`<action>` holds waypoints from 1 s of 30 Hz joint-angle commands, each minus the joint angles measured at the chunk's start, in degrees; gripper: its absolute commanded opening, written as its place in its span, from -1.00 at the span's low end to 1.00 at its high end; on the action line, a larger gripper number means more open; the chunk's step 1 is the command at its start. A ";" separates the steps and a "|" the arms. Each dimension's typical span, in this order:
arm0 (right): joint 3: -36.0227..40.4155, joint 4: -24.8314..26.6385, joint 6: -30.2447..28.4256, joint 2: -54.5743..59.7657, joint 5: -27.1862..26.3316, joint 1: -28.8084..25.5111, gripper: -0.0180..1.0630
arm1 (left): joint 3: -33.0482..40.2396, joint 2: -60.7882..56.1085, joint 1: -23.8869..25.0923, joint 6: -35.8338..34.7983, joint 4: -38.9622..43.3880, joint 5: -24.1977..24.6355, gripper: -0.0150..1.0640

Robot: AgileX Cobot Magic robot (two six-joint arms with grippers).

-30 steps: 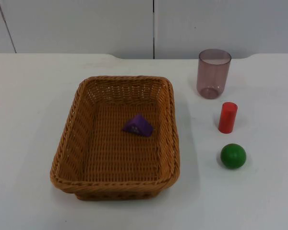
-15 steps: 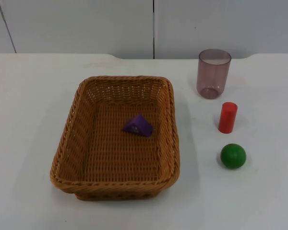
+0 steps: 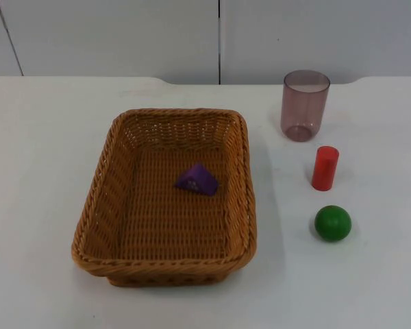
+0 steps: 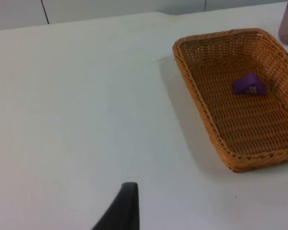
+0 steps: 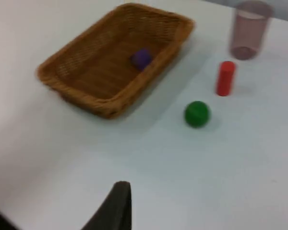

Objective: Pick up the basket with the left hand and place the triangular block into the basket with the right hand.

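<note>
The purple triangular block [image 3: 197, 179] lies inside the basket [image 3: 103, 205] on the white counter [image 3: 41, 137]. My left hand [image 4: 122, 211] and right hand [image 5: 116, 207] are apart.

On the white table [image 3: 41, 137] I saw a clear purplish cup [image 3: 305, 104] standing upright near the grey wall [image 3: 109, 34]. A red cylinder [image 3: 325, 168] stood upright just in front of it, and a green ball [image 3: 332, 223] lay nearer still, the three in a row, apart.
</note>
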 commanded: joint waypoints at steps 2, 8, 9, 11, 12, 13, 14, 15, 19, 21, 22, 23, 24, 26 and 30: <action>0.06 0.00 -0.11 -0.20 -0.46 -7.49 0.98 | 0.17 -0.24 -0.24 -0.48 0.01 0.17 0.97; 0.06 0.00 -0.11 -0.20 -0.46 -18.66 0.98 | 0.17 -0.24 -0.24 -0.48 0.01 0.17 0.97; 0.06 0.00 -0.11 -0.20 -0.46 -20.34 0.98 | 0.17 -0.24 -0.24 -0.48 0.01 0.17 0.97; 0.06 0.00 -0.11 -0.20 -0.46 -23.95 0.98 | 0.17 -0.24 -0.24 -0.48 0.01 0.17 0.97; 0.06 0.00 -0.11 -0.20 -0.46 -23.95 0.98 | 0.17 -0.24 -0.24 -0.48 0.01 0.17 0.97; 0.06 0.34 -0.11 -0.20 -0.46 -24.92 0.98 | 0.17 -0.24 -0.24 -0.48 0.01 0.17 0.97; 0.06 0.34 -0.11 -0.20 -0.46 -25.83 0.98 | 0.17 -0.24 -0.24 -0.48 0.01 0.17 0.97; 0.06 0.34 -0.11 -0.20 -0.46 -26.39 0.98 | 0.17 -0.24 -0.24 -0.48 0.01 0.17 0.97; 0.06 0.34 0.01 -0.20 -0.46 -26.69 0.98 | 0.17 -0.24 -0.24 -0.48 0.01 0.17 0.97; 0.06 0.34 0.01 -0.20 -0.46 -26.69 0.98 | 0.17 -0.24 -0.24 -0.48 0.01 0.17 0.97; 0.06 0.34 0.01 -0.20 -0.46 -26.69 0.98 | 0.17 -0.24 -0.24 -0.48 0.01 0.17 0.97; 0.06 0.34 0.01 -0.20 -0.46 -26.69 0.98 | 0.17 -0.24 -0.24 -0.48 0.01 0.17 0.97; 0.06 0.34 0.01 -0.20 -0.46 -26.69 0.98 | 0.17 -0.24 -0.24 -0.48 0.01 0.17 0.97; 0.06 0.34 0.01 -0.20 -0.46 -26.69 0.98 | 0.17 -0.24 -0.24 -0.48 0.01 0.17 0.97; 0.06 0.34 0.01 -0.20 -0.46 -26.69 0.98 | 0.17 -0.24 0.50 -0.37 0.01 0.17 0.97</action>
